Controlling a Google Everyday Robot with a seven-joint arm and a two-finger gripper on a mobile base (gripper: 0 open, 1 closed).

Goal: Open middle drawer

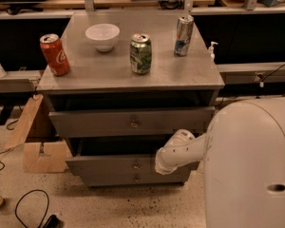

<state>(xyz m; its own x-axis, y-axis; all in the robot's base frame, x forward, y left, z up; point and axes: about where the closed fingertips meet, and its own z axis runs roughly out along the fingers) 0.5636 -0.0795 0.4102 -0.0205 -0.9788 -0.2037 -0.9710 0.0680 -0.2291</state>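
Middle drawer (104, 166) second in a stack of three under the bench (180, 77), pulled partly out, with a dark opening showing above its long flat front. Small round knob (136, 165) at the centre of that front. Just right of the knob, pressed up against the drawer front, the end effector (162, 166): only its rounded white end visible, so cannot tell whether open or closed, nor whether anything is held. White arm (187, 148) running from there up and right to the big pale robot body (249, 167), which fills the lower right corner.

Directly below, the lowest drawer (114, 178), with its front set further back. Directly above, the top drawer (95, 123), taller-fronted and also drawn forward, with shadow between it and the bench top.

On the bench, all upright and apart from one another: red can (54, 54) near the left edge, white bowl (102, 36) behind and to its right, green can (140, 54) in the middle, silver can (183, 35) toward the back right.

On the floor left of the drawers, cardboard (38, 148) leaning against the bench; nearer the front, a looped black cable (31, 205).
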